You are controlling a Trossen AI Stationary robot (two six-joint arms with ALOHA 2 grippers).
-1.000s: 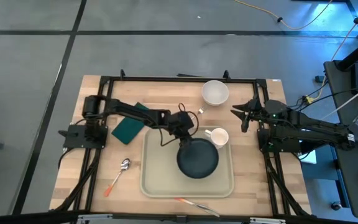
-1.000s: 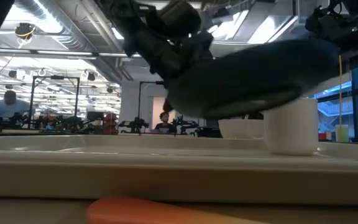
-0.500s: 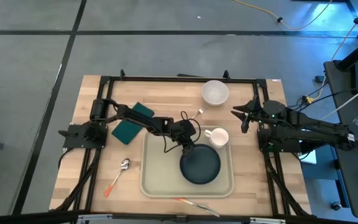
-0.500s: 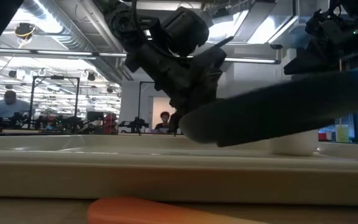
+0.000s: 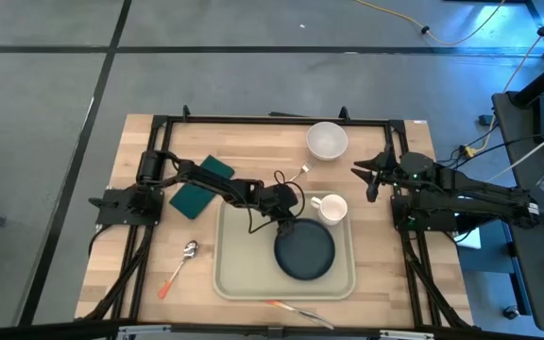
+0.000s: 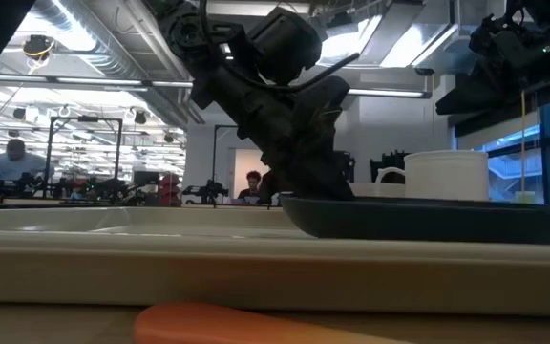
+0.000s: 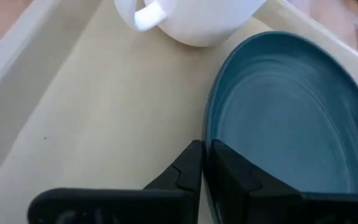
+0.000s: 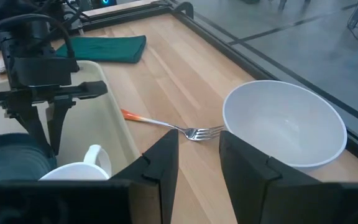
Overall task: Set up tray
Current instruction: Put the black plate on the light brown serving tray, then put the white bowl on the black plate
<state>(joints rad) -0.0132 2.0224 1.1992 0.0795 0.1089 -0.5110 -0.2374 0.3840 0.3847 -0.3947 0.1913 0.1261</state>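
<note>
The beige tray (image 5: 235, 274) lies in the middle of the table. A dark blue plate (image 5: 304, 252) lies flat in its right half, next to a white mug (image 5: 331, 208) in the tray's far right corner. My left gripper (image 5: 284, 225) reaches down to the plate's far left rim and is opening around it. The low view shows the plate (image 6: 428, 215) level on the tray (image 6: 256, 258), with the mug (image 6: 442, 177) behind it. My right gripper (image 8: 199, 155) waits open above the table's right side, facing a white bowl (image 8: 284, 124). My left gripper is letting go of the plate's rim (image 7: 211, 134) at its far left edge, one finger inside the plate and one outside. The fingers come from above, slanting down from the far left side. The plate lies flat on the tray floor (image 7: 104, 124).
A dark green napkin (image 5: 201, 184) lies left of the tray's far corner. A fork (image 5: 296, 173) and the bowl (image 5: 327, 140) lie beyond the tray. A spoon (image 5: 182, 260) lies to the tray's left, and a knife (image 5: 296, 310) lies along its near edge. The tray's left half is bare.
My left gripper has moved down and a little toward the near edge, and has begun to open. The plate, which it held tilted above the tray, has come down and now lies flat on the tray floor.
</note>
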